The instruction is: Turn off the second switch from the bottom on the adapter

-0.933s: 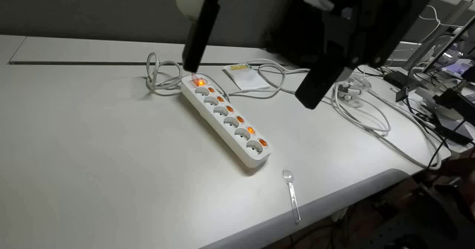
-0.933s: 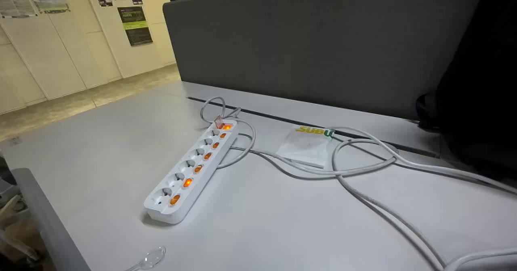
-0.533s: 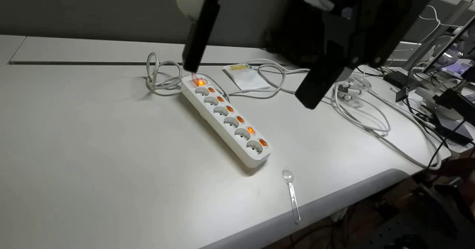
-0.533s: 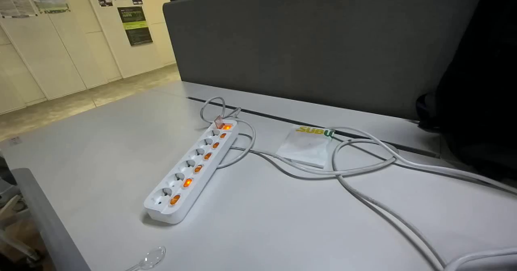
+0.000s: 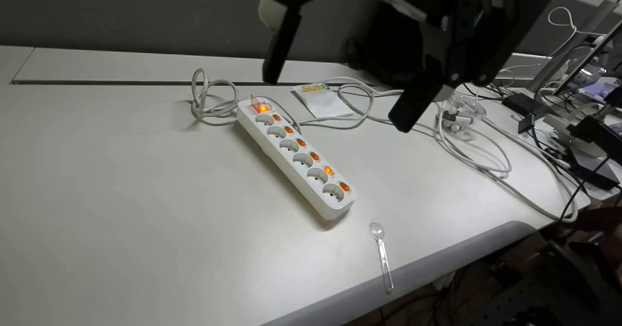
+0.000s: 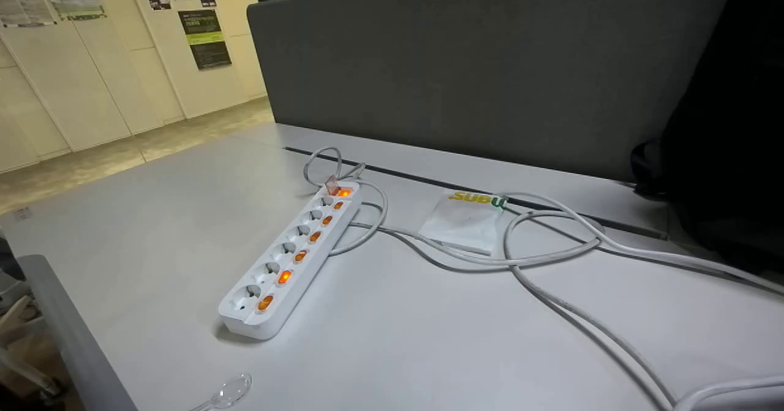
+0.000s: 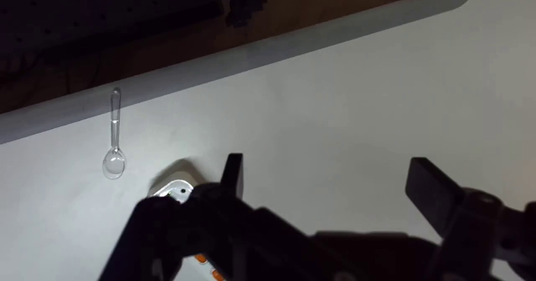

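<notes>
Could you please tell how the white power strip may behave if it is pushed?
The white power strip would probably slide rather than tip, being long and low. It looks like hard plastic, so likely stiff. The cord looped beside it might drag.

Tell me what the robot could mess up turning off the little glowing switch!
The gripper is wide open, so it might press the bottom switch, right beside the lit switch, by mistake. Nothing seems to hold the adapter down, so it could slide. And the spoon reaches onto the table's grey edge, so a bump might knock it off.
</notes>
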Controlling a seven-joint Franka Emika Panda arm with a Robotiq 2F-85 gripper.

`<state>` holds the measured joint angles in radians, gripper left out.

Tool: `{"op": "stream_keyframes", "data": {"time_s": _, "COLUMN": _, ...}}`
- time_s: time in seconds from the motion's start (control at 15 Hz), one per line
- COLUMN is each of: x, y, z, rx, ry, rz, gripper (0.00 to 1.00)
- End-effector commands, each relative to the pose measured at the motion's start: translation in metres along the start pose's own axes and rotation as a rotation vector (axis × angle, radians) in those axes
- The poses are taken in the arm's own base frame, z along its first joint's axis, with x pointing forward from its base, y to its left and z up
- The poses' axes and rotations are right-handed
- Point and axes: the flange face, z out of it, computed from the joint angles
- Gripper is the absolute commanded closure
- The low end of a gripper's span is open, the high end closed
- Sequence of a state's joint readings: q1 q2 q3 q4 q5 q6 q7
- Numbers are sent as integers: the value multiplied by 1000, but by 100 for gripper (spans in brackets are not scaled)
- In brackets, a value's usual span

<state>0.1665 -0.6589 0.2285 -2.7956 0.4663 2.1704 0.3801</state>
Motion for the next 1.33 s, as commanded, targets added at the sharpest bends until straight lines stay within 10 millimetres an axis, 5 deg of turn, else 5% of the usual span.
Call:
{"op": "stream_keyframes", "data": {"time_s": 0.0, "x": 31, "y": 15, "z": 12, "rx": -50, "ry": 48, "rz": 171, "gripper": 0}}
{"op": "stream_keyframes", "data": {"time_s": 0.2, "x": 59, "y": 32, "z": 25, "rx": -69, "ry": 97, "rz": 305, "gripper": 0}}
{"op": "stream_keyframes", "data": {"time_s": 0.27, "x": 67, "y": 37, "z": 29, "rx": -69, "ry": 120, "rz": 347, "gripper": 25}}
{"op": "stream_keyframes", "data": {"time_s": 0.4, "x": 81, "y": 43, "z": 37, "rx": -65, "ry": 160, "rz": 420, "gripper": 32}}
{"op": "stream_keyframes", "data": {"time_s": 1.0, "x": 111, "y": 50, "z": 60, "rx": -84, "ry": 420, "rz": 600, "gripper": 95}}
{"op": "stream_keyframes", "data": {"time_s": 1.27, "x": 121, "y": 65, "z": 71, "rx": -87, "ry": 418, "rz": 699, "gripper": 100}}
